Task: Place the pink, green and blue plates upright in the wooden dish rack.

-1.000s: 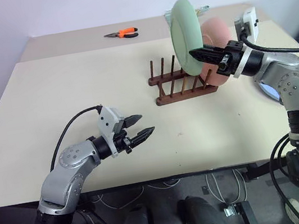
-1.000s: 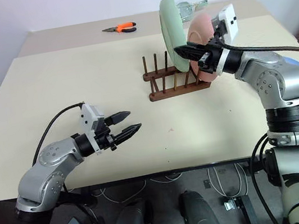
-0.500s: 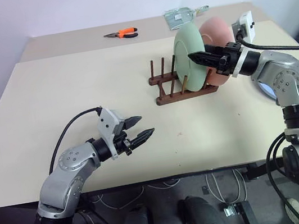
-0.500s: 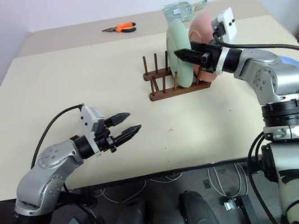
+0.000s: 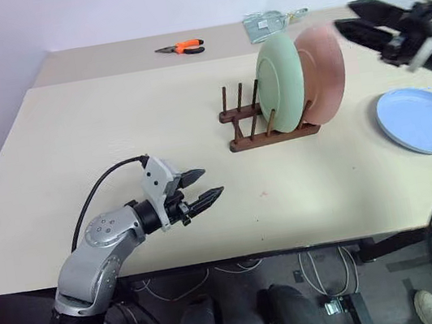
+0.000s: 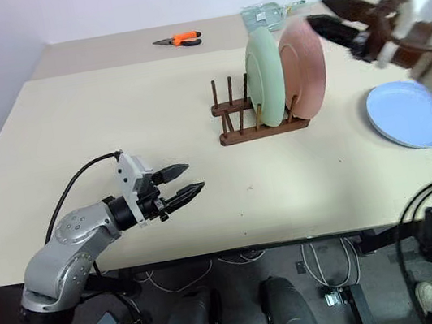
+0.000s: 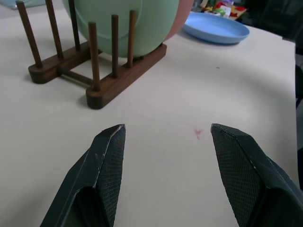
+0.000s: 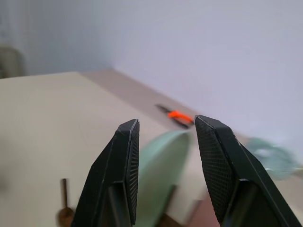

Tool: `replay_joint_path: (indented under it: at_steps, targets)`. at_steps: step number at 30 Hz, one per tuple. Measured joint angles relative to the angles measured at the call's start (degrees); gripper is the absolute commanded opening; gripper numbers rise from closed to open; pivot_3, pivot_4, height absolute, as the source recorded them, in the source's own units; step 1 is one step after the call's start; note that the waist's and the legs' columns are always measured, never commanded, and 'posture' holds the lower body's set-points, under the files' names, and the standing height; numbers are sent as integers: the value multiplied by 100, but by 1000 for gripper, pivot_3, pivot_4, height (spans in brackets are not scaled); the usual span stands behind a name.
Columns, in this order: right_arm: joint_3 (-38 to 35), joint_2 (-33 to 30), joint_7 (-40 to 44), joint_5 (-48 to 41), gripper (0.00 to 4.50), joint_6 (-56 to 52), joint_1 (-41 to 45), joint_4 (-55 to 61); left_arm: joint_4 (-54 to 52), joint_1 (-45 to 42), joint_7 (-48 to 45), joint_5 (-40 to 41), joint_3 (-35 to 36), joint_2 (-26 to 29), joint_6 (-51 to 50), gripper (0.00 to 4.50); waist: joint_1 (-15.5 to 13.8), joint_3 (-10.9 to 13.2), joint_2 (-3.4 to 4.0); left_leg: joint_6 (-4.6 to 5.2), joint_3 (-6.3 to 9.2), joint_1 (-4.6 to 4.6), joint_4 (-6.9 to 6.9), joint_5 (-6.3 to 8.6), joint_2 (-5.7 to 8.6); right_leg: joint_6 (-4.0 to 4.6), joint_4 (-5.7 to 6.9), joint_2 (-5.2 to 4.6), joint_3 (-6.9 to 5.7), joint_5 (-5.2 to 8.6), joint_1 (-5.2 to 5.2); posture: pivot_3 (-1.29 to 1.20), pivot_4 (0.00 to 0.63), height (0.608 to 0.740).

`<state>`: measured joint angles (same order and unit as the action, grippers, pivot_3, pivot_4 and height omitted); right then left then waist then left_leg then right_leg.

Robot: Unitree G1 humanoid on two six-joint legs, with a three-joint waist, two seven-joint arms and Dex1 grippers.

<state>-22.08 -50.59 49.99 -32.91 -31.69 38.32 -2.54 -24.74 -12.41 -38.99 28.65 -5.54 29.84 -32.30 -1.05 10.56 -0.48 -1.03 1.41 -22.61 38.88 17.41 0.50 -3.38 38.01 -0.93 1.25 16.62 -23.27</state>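
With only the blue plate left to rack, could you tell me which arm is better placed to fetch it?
Right, probably: the blue plate lies flat on the robot's right, near the open right tool.

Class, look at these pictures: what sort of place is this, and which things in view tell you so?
Probably a robot test room or lab, not a kitchen: a bare beige table against a plain wall, orange pliers lying well behind the wooden dish rack, and loose cables under the table.

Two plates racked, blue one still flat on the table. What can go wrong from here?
1. The light blue round plate lies flat near the table's right edge; a flat rim is hard to pinch, and a nudge may push it off.
2. The pale green plate and salmon pink plate lean together in the dark wooden peg rack; slotting a third beside them could knock them.
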Motion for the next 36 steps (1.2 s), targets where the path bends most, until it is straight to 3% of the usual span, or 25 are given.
replay_joint_path:
  at_steps: [3,6,11,15,18,25,30,36]
  targets:
    - [-434,-287,-45,-25,3155,-267,-789,77,42,-87,-94,-58,-97,-12,7,2960,45,-1,2,3,-6,6,2,2,0,0,2,0,5,0,3,0,150,740]
    - [31,-717,-269,1056,4446,377,-1766,-69,123,-209,-271,-136,-258,0,40,2960,74,-9,16,4,-14,19,2,0,-2,0,10,5,10,0,7,0,150,740]
    - [1388,-773,-858,2778,4446,1734,-2055,-1195,278,-494,-477,-248,-483,-96,71,2960,189,-7,42,8,-30,21,6,-10,-2,-3,21,11,21,-1,4,0,150,740]
    - [2129,-654,-1601,3842,4446,2675,-1267,-2788,234,-639,-495,-238,-489,-188,67,2960,210,-7,46,6,-35,24,7,-11,-4,-4,25,20,27,-2,1,0,150,740]
    - [2479,-506,-1833,4285,3683,3142,-838,-3703,199,-587,-479,-240,-488,-180,45,2960,195,-7,46,5,-36,23,8,-12,-6,-3,24,23,28,-2,1,0,150,740]
    - [2795,-225,-2236,4729,221,3712,-108,-5068,-15,-356,-355,-241,-440,-125,9,2960,172,-7,47,4,-38,22,17,-12,-6,-7,24,21,33,-4,4,0,150,740]
    - [2521,-222,-2207,4474,102,4040,-61,-4530,-56,-259,-259,-263,-391,-57,9,2960,212,-4,61,5,-40,22,16,-12,-6,-10,26,22,38,-5,1,0,150,740]
    - [1557,78,-2103,3170,102,3543,864,-1934,-10,-199,-239,-331,-341,46,29,2960,223,-3,78,4,-38,22,12,-13,-17,-10,40,36,39,-5,-11,0,150,740]
